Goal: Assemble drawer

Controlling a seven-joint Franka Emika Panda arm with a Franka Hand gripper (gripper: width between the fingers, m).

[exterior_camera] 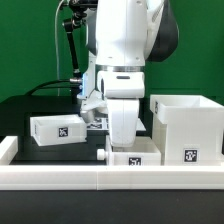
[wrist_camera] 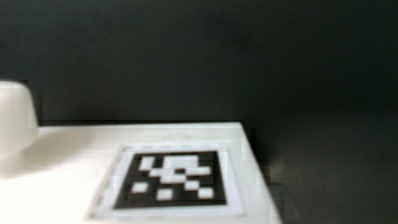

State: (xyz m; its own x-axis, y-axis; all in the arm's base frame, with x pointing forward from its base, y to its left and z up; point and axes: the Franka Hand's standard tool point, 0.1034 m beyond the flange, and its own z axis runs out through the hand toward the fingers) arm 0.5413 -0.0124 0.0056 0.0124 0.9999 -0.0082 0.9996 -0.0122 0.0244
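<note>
Black table (exterior_camera: 25,115), green wall (exterior_camera: 30,40). 1 tray (exterior_camera: 143,151) sits just beneath the gripper (exterior_camera: 120,142); how far that gapes, I cannot tell.

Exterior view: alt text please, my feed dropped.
A white robot arm reaches down at centre over a small tagged tray behind a low white rail. A second tray sits on the exterior view's left, a tall box on its right.

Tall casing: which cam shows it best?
Exterior view: the tall casing stands at the exterior view's right, open top and one front tag visible. The wrist view shows only a close white tagged surface; whether that is the casing, I cannot tell.
</note>
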